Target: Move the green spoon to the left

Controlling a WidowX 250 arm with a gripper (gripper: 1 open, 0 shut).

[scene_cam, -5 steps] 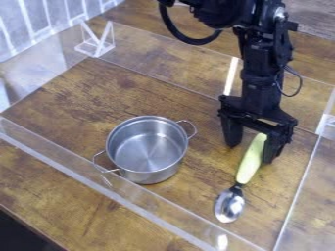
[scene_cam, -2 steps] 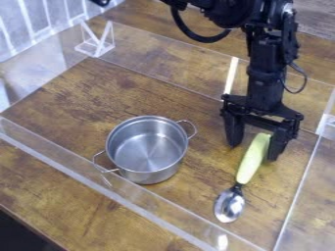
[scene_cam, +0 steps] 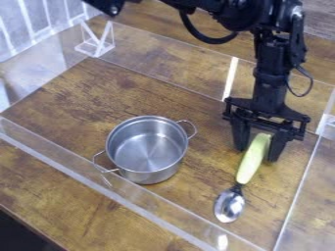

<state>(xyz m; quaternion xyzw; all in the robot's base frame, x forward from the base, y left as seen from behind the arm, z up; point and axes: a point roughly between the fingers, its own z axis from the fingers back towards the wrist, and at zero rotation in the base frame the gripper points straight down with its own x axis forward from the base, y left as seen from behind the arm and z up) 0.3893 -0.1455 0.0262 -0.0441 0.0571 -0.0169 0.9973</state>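
Observation:
The green spoon lies flat on the wooden table at the right, its yellow-green handle pointing away and its shiny metal bowl toward the front edge. My gripper points straight down over the far end of the handle. Its two black fingers stand apart on either side of the handle, low near the table. The jaws look open, and I see no squeeze on the handle.
A steel two-handled pot stands left of the spoon. A clear acrylic wall runs along the table's front and sides. A small clear stand sits at the back left. A pale edge of the wall shows behind the gripper.
The gripper has rolled a little about its downward axis and edged slightly right over the handle. The spoon and the pot have not moved.

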